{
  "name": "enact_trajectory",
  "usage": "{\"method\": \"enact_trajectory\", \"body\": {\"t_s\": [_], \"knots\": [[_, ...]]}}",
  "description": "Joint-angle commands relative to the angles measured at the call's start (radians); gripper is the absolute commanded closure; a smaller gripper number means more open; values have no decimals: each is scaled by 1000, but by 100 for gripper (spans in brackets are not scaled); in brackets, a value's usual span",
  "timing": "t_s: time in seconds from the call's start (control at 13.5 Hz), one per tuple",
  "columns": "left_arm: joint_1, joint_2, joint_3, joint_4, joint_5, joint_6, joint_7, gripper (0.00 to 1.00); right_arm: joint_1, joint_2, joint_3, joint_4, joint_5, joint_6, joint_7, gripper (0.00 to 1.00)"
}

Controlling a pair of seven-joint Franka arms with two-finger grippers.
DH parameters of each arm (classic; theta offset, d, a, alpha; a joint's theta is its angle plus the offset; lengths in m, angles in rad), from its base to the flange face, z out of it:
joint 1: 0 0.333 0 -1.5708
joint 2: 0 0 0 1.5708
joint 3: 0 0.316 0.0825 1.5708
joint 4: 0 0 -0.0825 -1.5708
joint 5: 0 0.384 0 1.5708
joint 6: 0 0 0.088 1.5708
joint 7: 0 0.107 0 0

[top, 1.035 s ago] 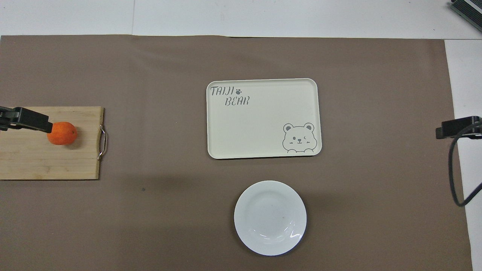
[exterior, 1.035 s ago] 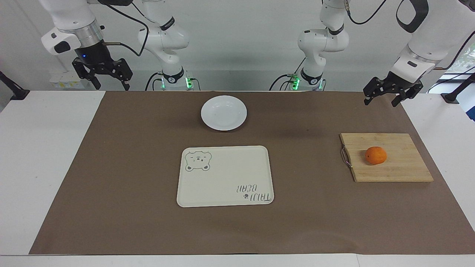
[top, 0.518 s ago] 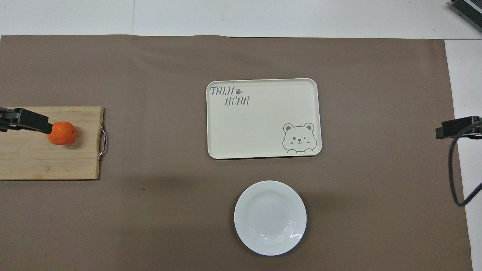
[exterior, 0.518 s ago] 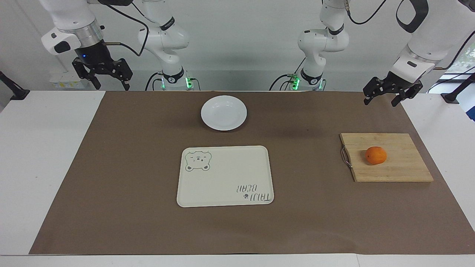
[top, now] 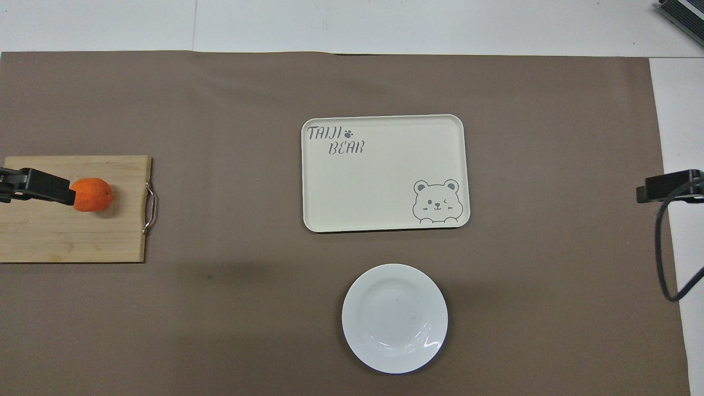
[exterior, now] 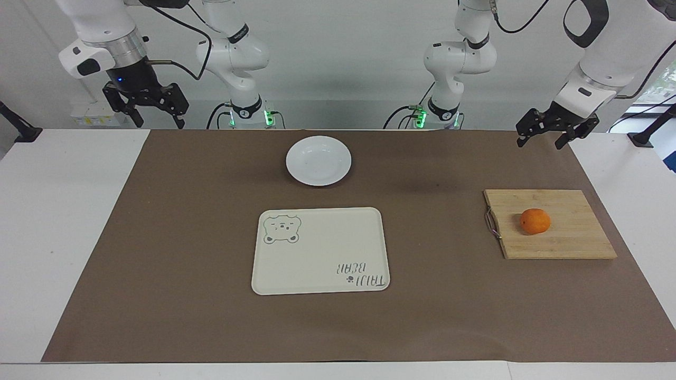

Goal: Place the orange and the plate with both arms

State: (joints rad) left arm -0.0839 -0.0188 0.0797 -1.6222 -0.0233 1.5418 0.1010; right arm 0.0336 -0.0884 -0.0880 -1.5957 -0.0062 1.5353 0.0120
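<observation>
Left gripper (exterior: 547,133) shifted slightly, jaws apart, up over brown mat's (exterior: 185,237) edge at left arm's end. Right gripper (exterior: 147,107) unchanged, apart, waiting over middle of opposite edge. White glossy round plate (exterior: 318,160) near mat's near edge, centre. Small orange fruit (exterior: 535,220) on bamboo cutting board (exterior: 570,237) by left-arm edge. Cream bear tray (exterior: 320,250) mid-mat.

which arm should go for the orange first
Left, probably. The left gripper, jaws open, hangs at the orange's end of the table, near the cutting board it sits on. The right gripper waits at the other end, closer to the plate.
</observation>
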Motion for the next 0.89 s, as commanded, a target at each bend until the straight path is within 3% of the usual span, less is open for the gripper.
{"method": "enact_trajectory", "body": {"t_s": [0.0, 0.59, 0.81], "knots": [[12, -29, -2, -102, 5, 99, 13, 0, 0, 7, 1, 19, -4, -20, -9, 0], [96, 49, -2, -176, 5, 283, 83, 0, 0, 7, 1, 19, -4, -20, -9, 0], [128, 57, -3, -249, 3, 374, 169, 0, 0, 7, 1, 19, -4, -20, -9, 0]]}}
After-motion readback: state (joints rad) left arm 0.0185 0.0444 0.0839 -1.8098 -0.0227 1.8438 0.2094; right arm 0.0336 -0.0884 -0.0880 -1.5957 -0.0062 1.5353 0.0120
